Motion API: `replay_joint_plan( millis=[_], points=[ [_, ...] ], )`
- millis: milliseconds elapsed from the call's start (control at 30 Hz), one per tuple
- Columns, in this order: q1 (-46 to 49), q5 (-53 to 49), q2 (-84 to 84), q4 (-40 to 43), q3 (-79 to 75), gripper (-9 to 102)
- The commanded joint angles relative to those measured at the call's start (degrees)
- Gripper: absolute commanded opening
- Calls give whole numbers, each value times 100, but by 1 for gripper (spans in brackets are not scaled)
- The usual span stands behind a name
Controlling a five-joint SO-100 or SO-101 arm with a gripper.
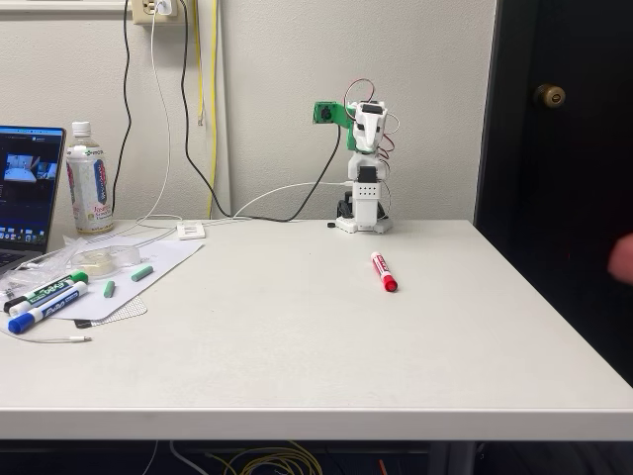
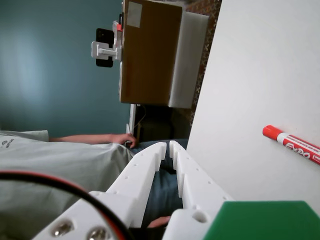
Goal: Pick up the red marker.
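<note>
The red marker [image 1: 384,271] lies flat on the white table [image 1: 297,336], a short way in front of the arm's base, with its red cap toward the table's front edge. The arm [image 1: 366,168] stands folded up at the back of the table, well apart from the marker. In the wrist view my gripper [image 2: 167,147] has its white fingers [image 2: 145,167] almost touching at the tips, shut with nothing between them. The marker [image 2: 295,146] sits to the right of the fingers there, its EXPO label showing.
At the table's left are a green-capped marker [image 1: 49,290], a blue-capped marker [image 1: 45,309], loose caps, a bottle [image 1: 89,180] and a laptop [image 1: 25,193]. Cables hang on the wall behind. A person's hand [image 1: 621,259] blurs at the right edge. A seated person [image 2: 60,160] appears beyond the table.
</note>
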Motion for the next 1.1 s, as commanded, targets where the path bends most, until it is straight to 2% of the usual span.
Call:
replay_joint_plan(
  millis=[0,433,767,967,1067],
  points=[
    [0,-105,-378,-229,-255,0],
    [-448,-1063,-2637,-1081,-360,0],
    [-668,-2030,-4043,-870,-694,0],
    [-624,-3568,-5326,255,-2276,0],
    [-606,-4166,-5555,369,-2549,0]
  ],
)
